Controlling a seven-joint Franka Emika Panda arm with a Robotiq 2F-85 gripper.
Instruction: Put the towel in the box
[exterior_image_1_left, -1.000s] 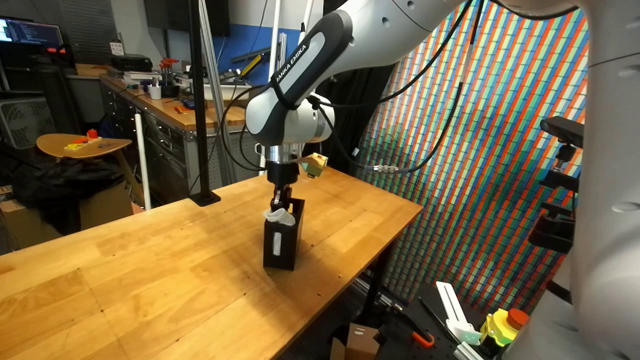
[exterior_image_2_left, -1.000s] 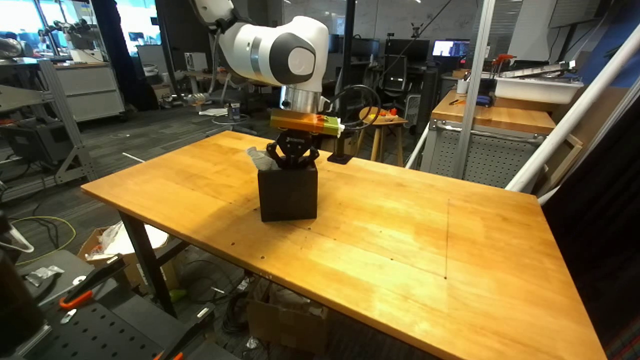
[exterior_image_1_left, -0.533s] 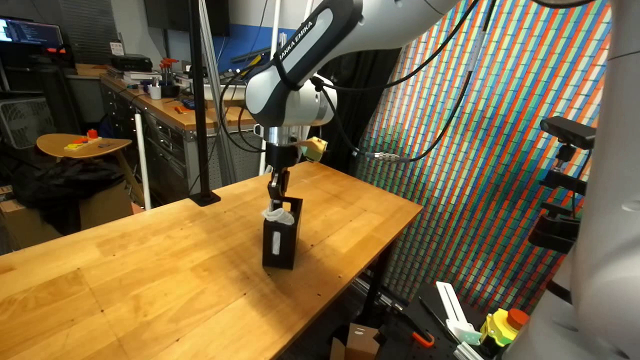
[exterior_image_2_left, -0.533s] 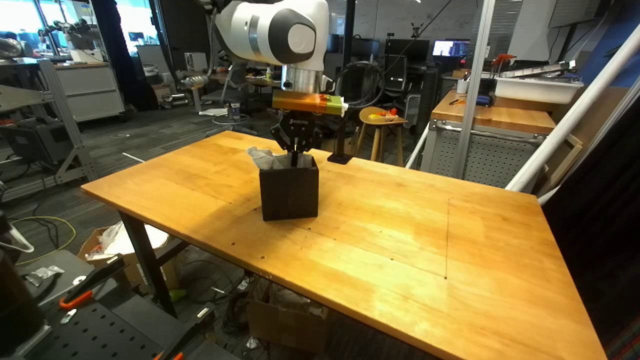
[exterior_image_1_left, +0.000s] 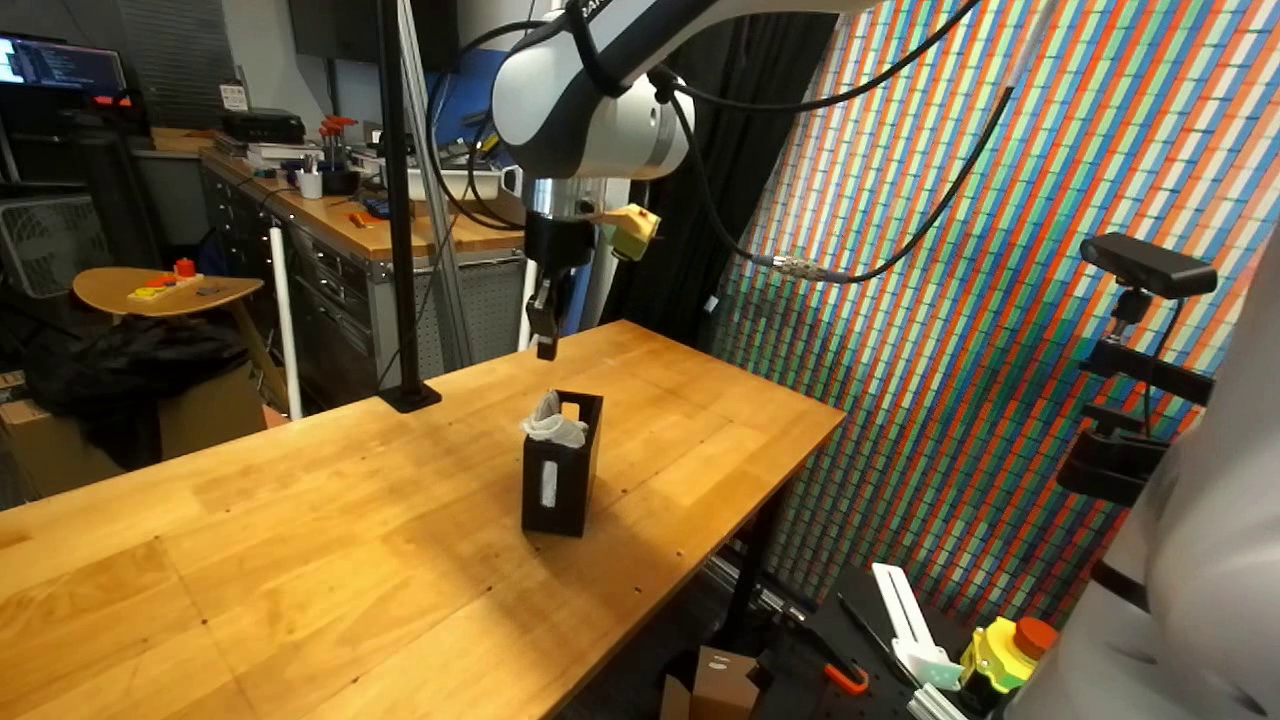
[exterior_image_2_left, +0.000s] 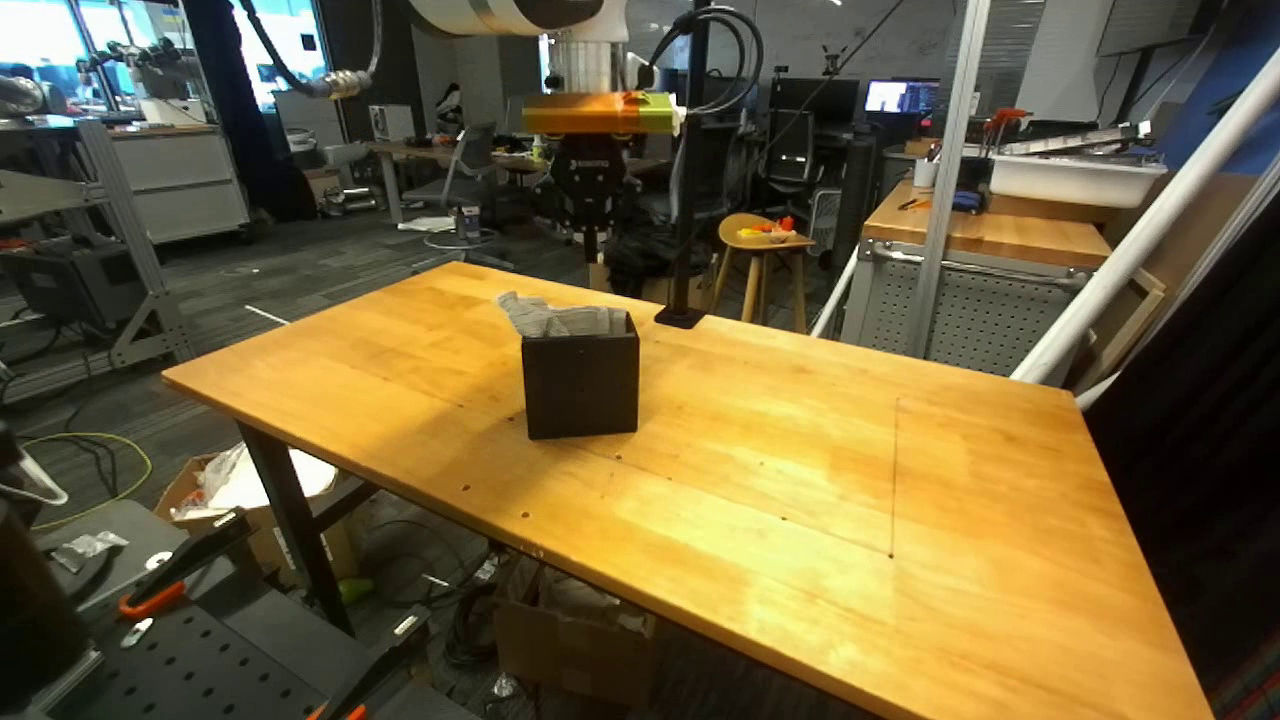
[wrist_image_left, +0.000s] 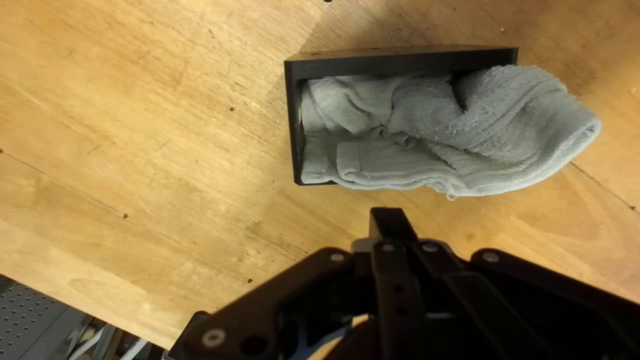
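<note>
Workshop interior, crowded: multicoloured striped panel (exterior_image_1_left: 950, 330), monitor (exterior_image_1_left: 75, 70), stool (exterior_image_1_left: 105, 290) with small red and yellow pieces (exterior_image_1_left: 165, 287) on top, side bench (exterior_image_2_left: 1020, 235) bearing white tray (exterior_image_2_left: 1075, 183). Wooden table (exterior_image_2_left: 800, 500), marked with small dark holes. Black post (exterior_image_1_left: 399, 250) on flat base plate (exterior_image_1_left: 408, 399) at table's edge. Cardboard carton (exterior_image_2_left: 575, 650) low beneath table's edge in an exterior view.

Box (exterior_image_2_left: 580, 390), black, rectangular, upright on table; narrow vertical slot (exterior_image_1_left: 549, 484) in end wall, pale within. Towel (wrist_image_left: 450, 130), pale grey, rumpled into thick folds, seated partly inside box, standing above rim in both exterior views. In wrist view, spread across most of box's mouth, lapping over lower long rim and bulging out past right-hand end; upper long rim exposed.

Gripper (exterior_image_2_left: 590, 248), black, pointing downward above box and towel, apart from both; closed, fingers (wrist_image_left: 390, 220) pressed together. Orange and yellow-green piece (exterior_image_2_left: 600, 113) just above gripper. Arm (exterior_image_1_left: 600, 120), white and dark grey, over table in both exterior views. Yellow unit (exterior_image_1_left: 992, 655) with red button (exterior_image_1_left: 1035, 637) low in an exterior view; dark camera (exterior_image_1_left: 1150, 265) on black bracket (exterior_image_1_left: 1145, 375) higher up.
</note>
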